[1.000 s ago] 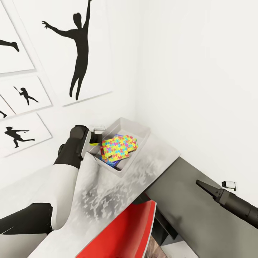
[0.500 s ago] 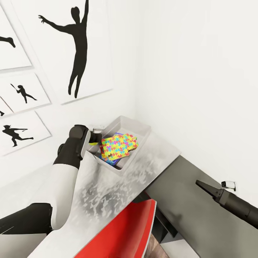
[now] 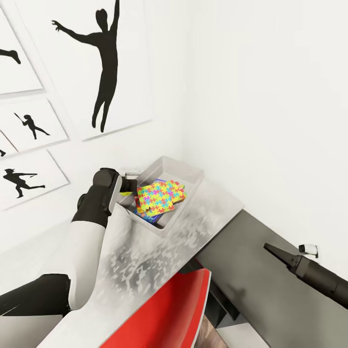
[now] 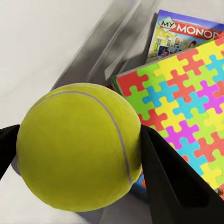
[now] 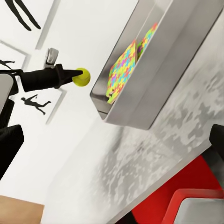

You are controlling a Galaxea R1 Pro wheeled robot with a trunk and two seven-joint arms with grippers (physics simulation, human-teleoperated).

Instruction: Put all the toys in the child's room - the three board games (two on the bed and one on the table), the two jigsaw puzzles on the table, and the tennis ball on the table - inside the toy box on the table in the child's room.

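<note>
At frame centre-left, we hold the tennis ball [image 4: 79,147] clamped in the left gripper [image 3: 128,186] just outside the toy box [image 3: 191,175] rim; next, we carry it inward above the jigsaw puzzles [image 3: 159,197] and release.

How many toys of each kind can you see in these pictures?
Tennis ball: 1, held in the left pincer, beside the grey toy box.
Jigsaw puzzle: 2, overlapping on top in the toy box.
Board game: 1, the Monopoly box under the puzzles.
Total: at least 4 toys in view.
</note>
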